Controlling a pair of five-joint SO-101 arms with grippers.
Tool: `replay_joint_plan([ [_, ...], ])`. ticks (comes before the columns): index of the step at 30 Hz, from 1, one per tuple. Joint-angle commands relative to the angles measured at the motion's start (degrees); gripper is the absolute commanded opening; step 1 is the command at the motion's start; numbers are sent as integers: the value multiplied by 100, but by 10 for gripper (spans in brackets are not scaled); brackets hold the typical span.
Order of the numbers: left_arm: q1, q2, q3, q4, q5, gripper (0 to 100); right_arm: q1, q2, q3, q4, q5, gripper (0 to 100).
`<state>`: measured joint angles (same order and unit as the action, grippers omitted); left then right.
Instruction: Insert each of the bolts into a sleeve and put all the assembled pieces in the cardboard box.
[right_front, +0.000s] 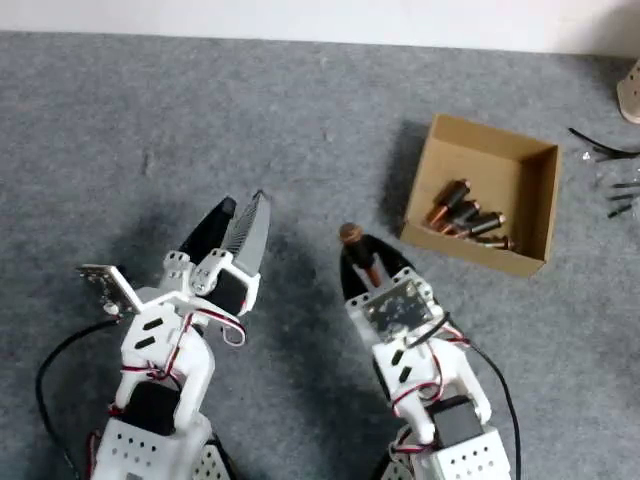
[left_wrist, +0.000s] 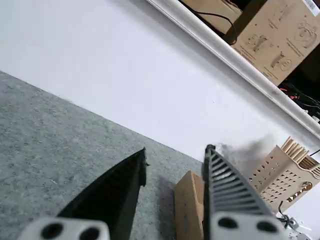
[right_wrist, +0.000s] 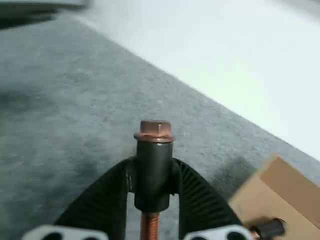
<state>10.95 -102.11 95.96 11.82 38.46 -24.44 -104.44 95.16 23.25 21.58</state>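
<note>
Two arms stand side by side on the grey mat (right_front: 300, 120), and I report them from the left. The left gripper (right_front: 245, 205) hangs above the mat with its jaws apart and nothing between them; its own wrist view confirms the open gap, with a corner of the cardboard box (right_front: 470, 250) beyond it. The right gripper (right_front: 365, 262) is clamped on the sleeve (right_wrist: 154, 170) of one assembled piece, held near upright. The bolt head (right_wrist: 155, 129) sits on the sleeve's top end, and the threaded shank (right_wrist: 149, 225) shows below it. That piece is near the box, on its left, and not yet over it. Several assembled pieces (right_front: 465, 215) lie inside the box against its near wall. Loose black ties (right_front: 610, 170) lie on the mat beyond the box, well apart from the work. I judge the step in hand to be carrying this piece over the near wall and releasing it. My findings on risk follow. The pads grip the sleeve only, so tipping the piece head-down could let the bolt slide out. A low approach could catch the shank on the box wall and push the light box across the mat. A high release onto the pile could bounce the piece out or shake its bolt loose.
</note>
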Motion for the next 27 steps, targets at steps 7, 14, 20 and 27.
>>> replay_joint_plan([
  [7,-207,-13,127,185,0,141,1086,-101,655,-1341,-255,4],
  [14,-576,-4,127,413,0,16,1297,629,-259,-1332,149,4],
  [20,-593,-4,127,475,0,8,1974,4022,-2809,-1358,-158,4],
  [27,-567,-4,127,598,9,7,2905,8356,-6624,-418,-1354,4],
])
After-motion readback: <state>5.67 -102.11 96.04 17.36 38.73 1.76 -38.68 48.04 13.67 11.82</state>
